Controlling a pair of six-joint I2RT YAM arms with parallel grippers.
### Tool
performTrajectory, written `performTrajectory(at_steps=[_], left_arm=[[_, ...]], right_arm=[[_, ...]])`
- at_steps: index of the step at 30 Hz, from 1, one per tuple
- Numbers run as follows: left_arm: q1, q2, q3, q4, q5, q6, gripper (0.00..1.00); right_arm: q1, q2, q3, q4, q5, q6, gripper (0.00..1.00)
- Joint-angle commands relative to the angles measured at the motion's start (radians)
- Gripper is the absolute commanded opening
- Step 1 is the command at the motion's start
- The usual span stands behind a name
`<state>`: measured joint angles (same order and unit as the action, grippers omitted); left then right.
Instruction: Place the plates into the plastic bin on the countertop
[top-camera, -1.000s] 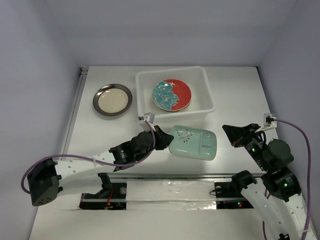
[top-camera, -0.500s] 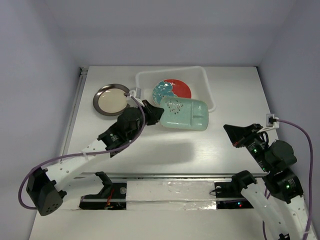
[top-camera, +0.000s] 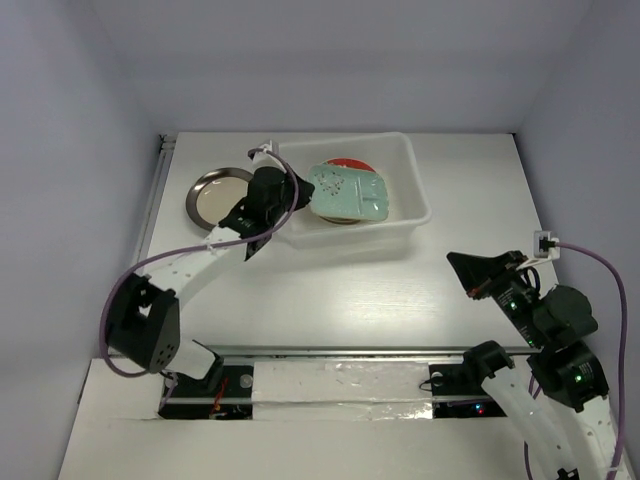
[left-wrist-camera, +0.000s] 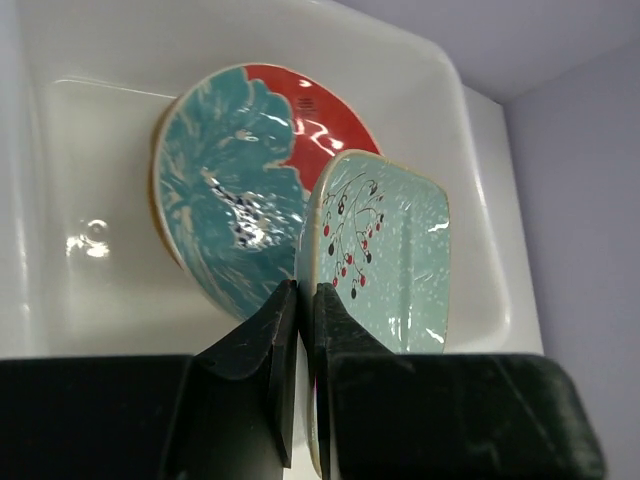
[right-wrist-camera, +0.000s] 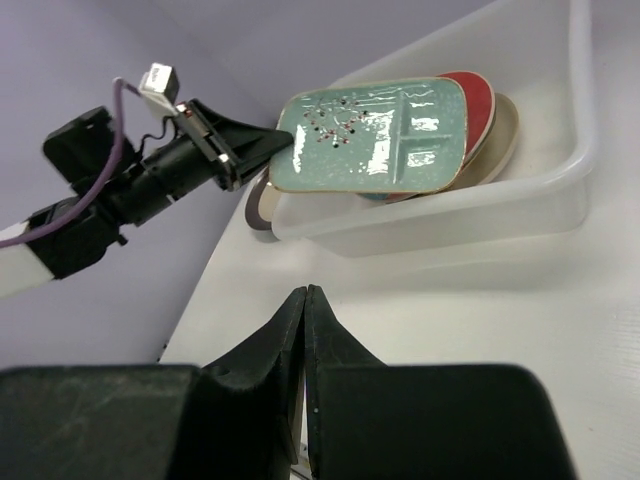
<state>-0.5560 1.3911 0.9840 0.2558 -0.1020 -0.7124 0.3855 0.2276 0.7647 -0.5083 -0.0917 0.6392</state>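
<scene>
- A second ago my left tool (top-camera: 300, 200) has the pale green plate (top-camera: 348, 192) by one edge, high over the table (top-camera: 330, 300) in front of the plastic bin (top-camera: 350, 238); now I hold that same plate over the inside of the bin, so the carry across the near wall is done
- My left tool is pinched narrow on the plate's short edge, one finger on each face, and the plate sticks out from it over the bin floor
- Beneath it lies the red-and-teal plate (left-wrist-camera: 225, 190), flat in the bin where it was a second ago; I cannot tell whether the two plates touch yet
- I judge what remains of this step is a short lowering and then opening up, so the green plate settles on the one below rather than dropping onto it
- The dark-rimmed cream plate (top-camera: 212, 195) sits on the table just left of the bin, unmoved, and is the one left to fetch
- My right tool (right-wrist-camera: 303, 300) has its fingers pressed together on nothing; it hangs over the near right of the table, well apart from the bin, and has hardly shifted
</scene>
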Motion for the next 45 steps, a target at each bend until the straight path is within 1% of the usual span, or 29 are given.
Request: performTrajectory(at_steps=[1, 6, 10, 14, 19, 21, 22, 24, 25, 27, 28, 32, 34, 37, 39, 40, 41, 42, 43, 44, 45], left_arm=[[0.030, 0.023, 0.128, 0.217, 0.071, -0.041, 0.00], [0.074, 0.123, 0.191, 0.226, 0.091, -0.032, 0.00], [0.084, 0.233, 0.237, 0.203, 0.088, -0.022, 0.00], [0.084, 0.310, 0.266, 0.183, 0.067, -0.016, 0.00], [0.084, 0.345, 0.262, 0.155, 0.021, -0.001, 0.00], [0.084, 0.348, 0.266, 0.122, -0.004, 0.017, 0.08], [0.084, 0.347, 0.266, 0.106, -0.011, 0.025, 0.17], [0.084, 0.344, 0.265, 0.096, -0.025, 0.043, 0.27], [0.084, 0.342, 0.266, 0.089, -0.030, 0.050, 0.36], [0.084, 0.338, 0.266, 0.074, -0.037, 0.062, 0.43], [0.084, 0.336, 0.266, 0.068, -0.041, 0.065, 0.48], [0.084, 0.280, 0.254, 0.050, -0.064, 0.090, 0.60], [0.084, 0.228, 0.240, 0.040, -0.094, 0.117, 0.63], [0.084, 0.171, 0.228, 0.020, -0.133, 0.149, 0.65], [0.084, 0.109, 0.200, -0.013, -0.182, 0.160, 0.64], [0.084, 0.082, 0.174, -0.013, -0.198, 0.159, 0.60], [0.084, 0.019, 0.147, -0.004, -0.214, 0.150, 0.58], [0.094, -0.013, 0.072, 0.005, -0.237, 0.124, 0.53], [0.094, -0.051, 0.026, 0.016, -0.249, 0.104, 0.34], [0.122, -0.123, -0.061, 0.034, -0.258, 0.058, 0.13], [0.139, -0.156, -0.102, 0.037, -0.258, 0.033, 0.13]], right_arm=[[-0.004, -0.007, 0.004, 0.033, -0.029, -0.018, 0.05], [-0.004, 0.001, -0.016, 0.050, -0.042, -0.015, 0.05], [-0.004, -0.001, -0.024, 0.054, -0.049, -0.007, 0.05], [-0.004, -0.011, -0.027, 0.056, -0.043, -0.001, 0.05], [-0.004, -0.011, -0.034, 0.054, -0.040, 0.001, 0.05], [-0.004, -0.011, -0.041, 0.063, -0.040, 0.002, 0.05], [-0.004, -0.010, -0.044, 0.066, -0.040, 0.004, 0.05], [-0.004, -0.007, -0.048, 0.077, -0.043, 0.008, 0.06], [-0.004, -0.008, -0.048, 0.082, -0.045, 0.010, 0.06], [-0.004, -0.010, -0.047, 0.091, -0.048, 0.016, 0.06], [-0.004, -0.011, -0.045, 0.093, -0.048, 0.017, 0.06], [-0.004, -0.010, -0.041, 0.097, -0.043, 0.019, 0.06], [-0.004, -0.010, -0.048, 0.103, -0.045, 0.017, 0.06], [-0.004, -0.008, -0.057, 0.117, -0.055, 0.020, 0.06], [-0.004, -0.010, -0.064, 0.128, -0.065, 0.022, 0.05], [-0.004, -0.010, -0.065, 0.129, -0.066, 0.020, 0.05], [-0.004, -0.013, -0.065, 0.131, -0.068, 0.019, 0.05], [-0.004, -0.013, -0.065, 0.132, -0.069, 0.017, 0.05], [-0.004, -0.013, -0.067, 0.132, -0.069, 0.016, 0.05], [-0.004, -0.017, -0.071, 0.134, -0.074, 0.013, 0.05], [-0.004, -0.019, -0.074, 0.136, -0.075, 0.011, 0.05]])
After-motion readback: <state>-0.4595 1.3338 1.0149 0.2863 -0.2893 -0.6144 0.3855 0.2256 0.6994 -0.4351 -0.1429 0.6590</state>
